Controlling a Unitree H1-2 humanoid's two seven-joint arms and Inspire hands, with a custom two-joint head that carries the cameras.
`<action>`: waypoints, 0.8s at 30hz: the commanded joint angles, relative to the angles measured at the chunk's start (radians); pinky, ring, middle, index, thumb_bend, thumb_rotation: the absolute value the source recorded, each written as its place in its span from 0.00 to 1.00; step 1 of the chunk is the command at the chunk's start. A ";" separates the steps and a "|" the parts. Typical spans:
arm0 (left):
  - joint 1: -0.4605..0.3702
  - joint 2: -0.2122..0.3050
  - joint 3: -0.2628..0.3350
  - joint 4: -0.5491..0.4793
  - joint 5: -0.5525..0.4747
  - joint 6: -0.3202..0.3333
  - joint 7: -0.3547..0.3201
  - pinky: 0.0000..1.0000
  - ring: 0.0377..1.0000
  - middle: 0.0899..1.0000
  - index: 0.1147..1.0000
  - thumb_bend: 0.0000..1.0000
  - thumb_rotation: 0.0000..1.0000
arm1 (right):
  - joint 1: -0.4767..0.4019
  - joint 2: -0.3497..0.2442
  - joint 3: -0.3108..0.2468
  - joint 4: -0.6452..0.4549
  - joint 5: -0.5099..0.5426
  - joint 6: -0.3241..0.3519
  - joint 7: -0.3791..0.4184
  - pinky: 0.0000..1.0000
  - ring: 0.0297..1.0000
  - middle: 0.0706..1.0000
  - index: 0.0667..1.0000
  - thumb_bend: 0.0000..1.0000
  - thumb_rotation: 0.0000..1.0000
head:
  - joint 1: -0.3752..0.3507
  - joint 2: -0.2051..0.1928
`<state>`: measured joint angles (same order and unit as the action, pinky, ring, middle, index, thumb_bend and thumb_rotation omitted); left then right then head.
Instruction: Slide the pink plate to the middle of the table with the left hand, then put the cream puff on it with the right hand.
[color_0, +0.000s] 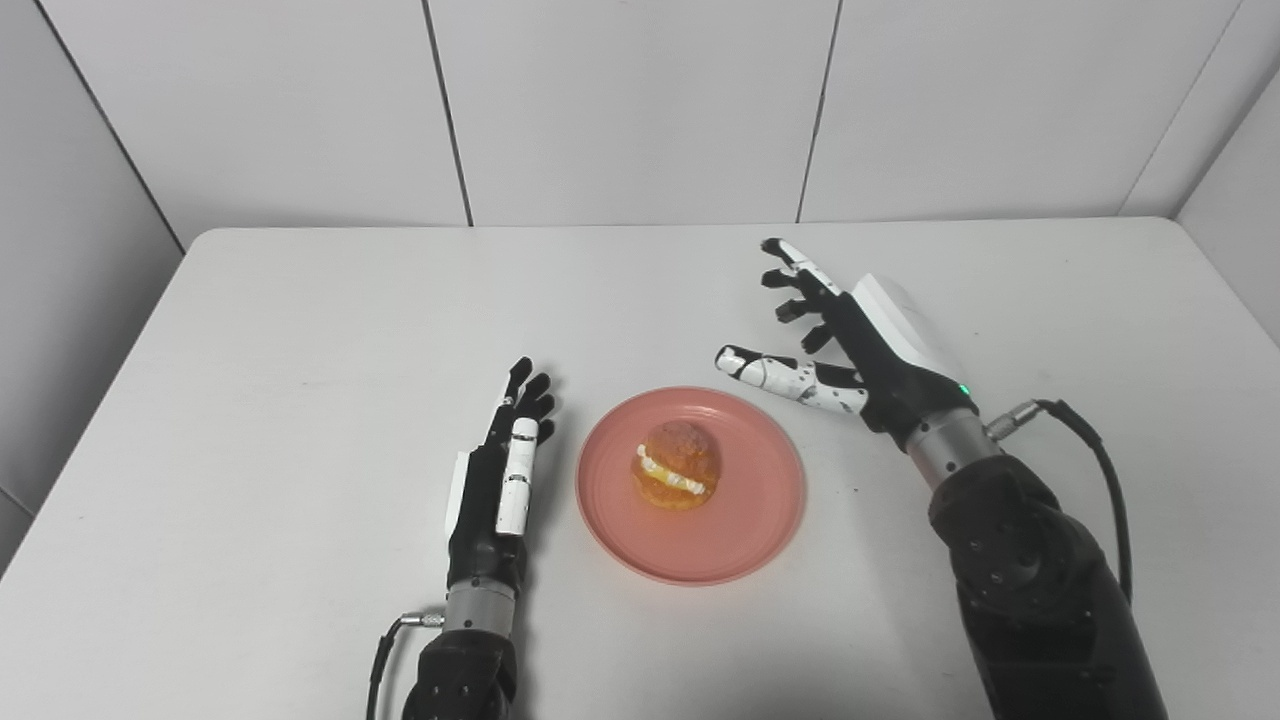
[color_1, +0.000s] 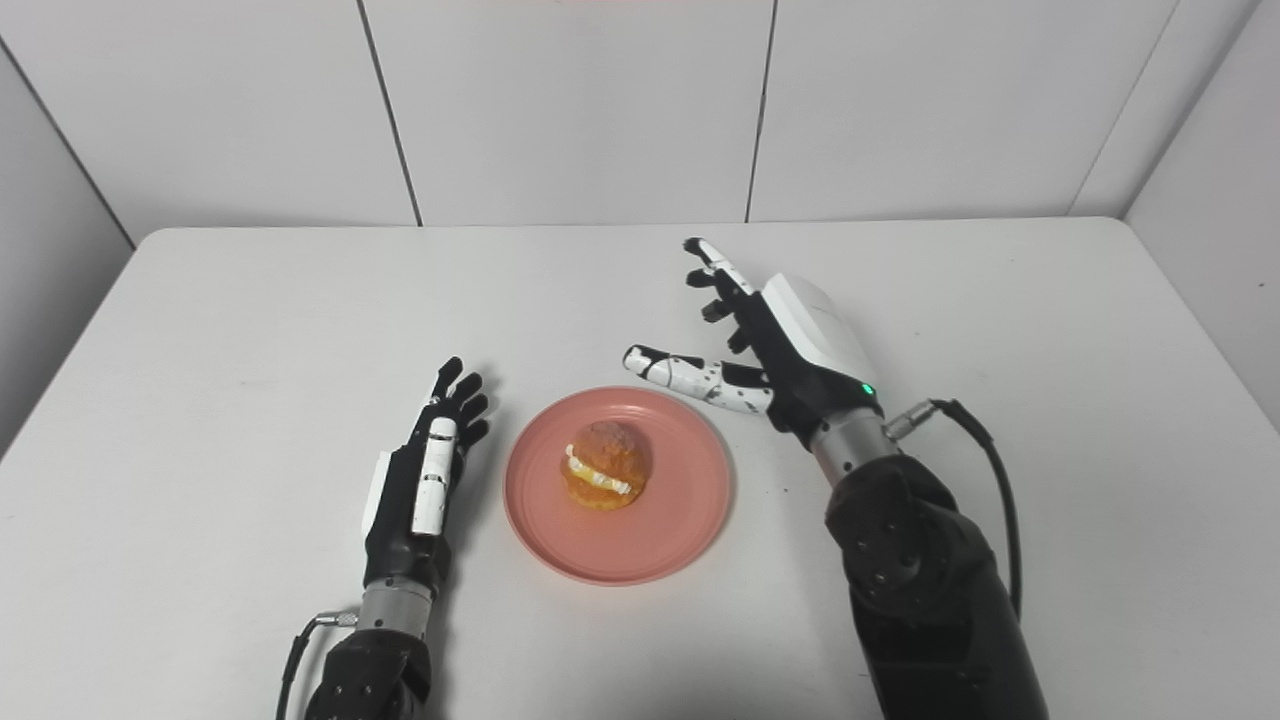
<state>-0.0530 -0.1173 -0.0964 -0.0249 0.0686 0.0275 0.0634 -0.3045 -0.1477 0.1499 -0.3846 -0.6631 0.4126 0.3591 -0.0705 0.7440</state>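
Sitting on the plate (color_0: 745, 520) mid-table, the puff (color_0: 678, 465) is down.
Left hand (color_0: 497, 485) at its nine o'clock, flat, empty; right hand (color_0: 850, 345) at two o'clock, spread, empty.

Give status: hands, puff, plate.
Left hand open, beside plate, not touching. Right hand open, empty, past plate's far right. Puff sits on plate, mid-table. Nothing in the way.

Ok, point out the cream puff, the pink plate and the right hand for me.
cream puff (color_0: 678, 465), left eye view, on its browned top.
pink plate (color_0: 745, 540), left eye view, on the bare surface near its right rim.
right hand (color_1: 790, 360), right eye view, on the middle of the hand, fingers spread.
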 joint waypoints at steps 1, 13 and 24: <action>0.024 0.000 -0.014 0.009 -0.013 0.024 -0.027 0.90 0.91 0.92 0.91 0.43 1.00 | 0.017 0.023 -0.035 -0.025 0.059 -0.074 -0.086 0.81 0.90 0.94 0.97 0.74 0.99 | 0.001 0.001; 0.028 0.025 -0.006 0.004 -0.039 0.026 -0.054 0.92 0.92 0.93 0.93 0.45 1.00 | 0.218 0.098 -0.111 0.076 0.335 -0.254 -0.268 0.90 0.96 0.99 1.00 0.65 1.00 | 0.011 0.005; 0.050 0.050 -0.004 -0.011 -0.065 0.021 -0.088 0.96 0.95 0.96 0.96 0.44 1.00 | 0.248 0.108 -0.101 0.167 0.509 -0.324 -0.267 1.00 1.00 1.00 1.00 0.61 1.00 | 0.028 0.006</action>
<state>-0.0438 -0.0733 -0.0952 -0.0364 0.0167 0.0284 -0.0071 -0.0518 -0.0407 0.0469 -0.2063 -0.1822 0.1594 0.0858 -0.0430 0.7486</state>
